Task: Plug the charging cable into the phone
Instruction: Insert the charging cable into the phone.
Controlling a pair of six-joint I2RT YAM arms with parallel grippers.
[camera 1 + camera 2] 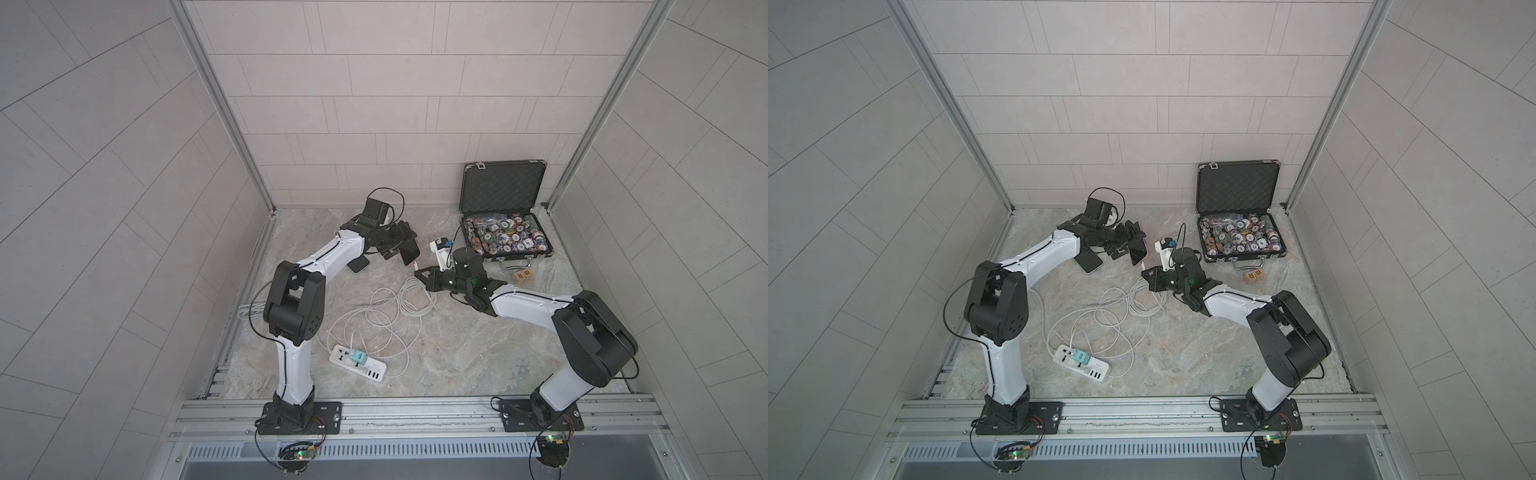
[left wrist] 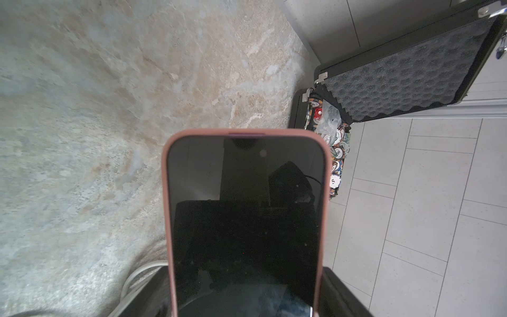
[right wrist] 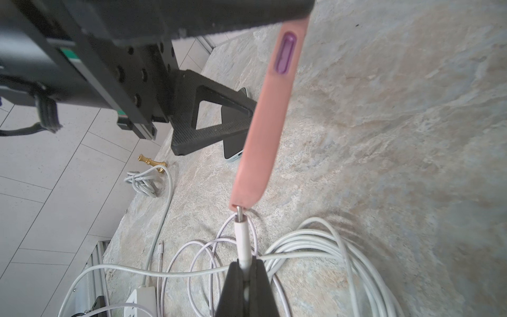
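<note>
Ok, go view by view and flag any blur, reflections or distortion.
In both top views, soft even light, wall lines bowed by the wide lens. Left wrist view: phone screen mirrors dark shapes, table smeared. Right wrist view: plug crisp, table soft toward the frame's edges.

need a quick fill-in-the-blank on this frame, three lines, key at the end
1. The left gripper holds a phone in a ____ case.
2. The right gripper pinches a cable plug coloured ____.
3. The lid of the poker chip case stands ____.
Missing words: pink; white; open.
</note>
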